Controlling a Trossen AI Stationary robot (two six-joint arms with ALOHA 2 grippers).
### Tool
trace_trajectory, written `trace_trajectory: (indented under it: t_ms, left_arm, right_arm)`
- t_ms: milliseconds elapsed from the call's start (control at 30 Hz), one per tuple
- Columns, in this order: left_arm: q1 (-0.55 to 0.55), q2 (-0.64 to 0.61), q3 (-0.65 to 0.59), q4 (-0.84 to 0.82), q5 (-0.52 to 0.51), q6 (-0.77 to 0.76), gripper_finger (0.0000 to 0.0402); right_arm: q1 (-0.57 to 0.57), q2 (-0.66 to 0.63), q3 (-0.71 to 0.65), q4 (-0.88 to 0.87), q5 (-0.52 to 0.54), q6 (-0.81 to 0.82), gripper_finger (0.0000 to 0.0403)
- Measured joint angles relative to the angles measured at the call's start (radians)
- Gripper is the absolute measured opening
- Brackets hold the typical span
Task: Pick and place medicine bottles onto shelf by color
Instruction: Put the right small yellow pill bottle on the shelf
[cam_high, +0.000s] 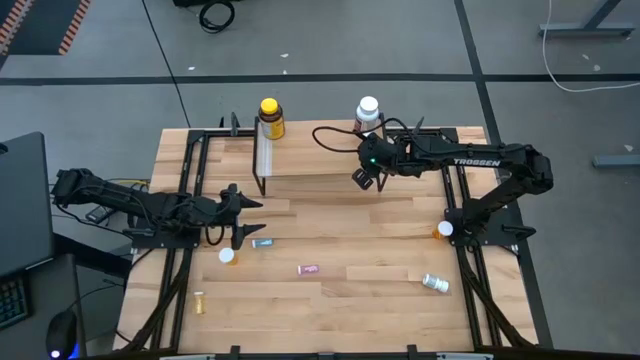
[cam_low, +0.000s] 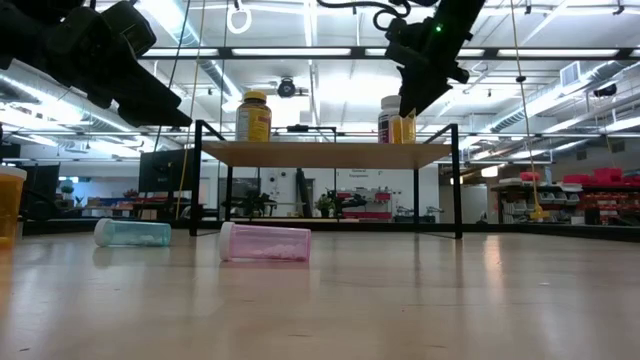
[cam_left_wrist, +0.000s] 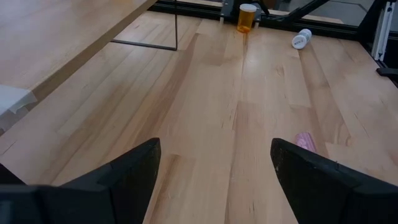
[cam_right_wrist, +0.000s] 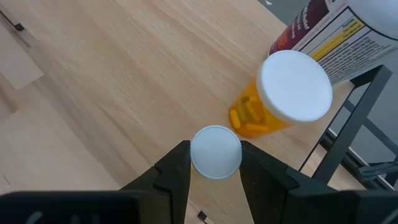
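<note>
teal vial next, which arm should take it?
Left. Its left gripper is open, close to the teal vial; the right gripper is shut on a white-capped vial over the shelf.

In the right wrist view the right gripper (cam_right_wrist: 215, 163) closes on a white cap (cam_right_wrist: 215, 151), but the vial beneath it is hidden, so its colour cannot be told there; the big white bottle (cam_right_wrist: 336, 28) is cut off by the picture's edge, leaving only part of its label. In the low view, 1 orange vial (cam_low: 9, 205) is cut by the picture's edge. The small yellow vial (cam_high: 199, 300) in the high view is too small for detail.
</note>
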Motion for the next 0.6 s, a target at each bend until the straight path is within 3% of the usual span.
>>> trace_trajectory:
  t_ms: [600]
  left_arm:
    - [0.0, 0.0, 0.0, 0.0, 0.0, 0.0, 0.0314]
  right_arm:
    - [-0.004, 0.0, -0.001, 0.0, -0.015, 0.003, 0.0161]
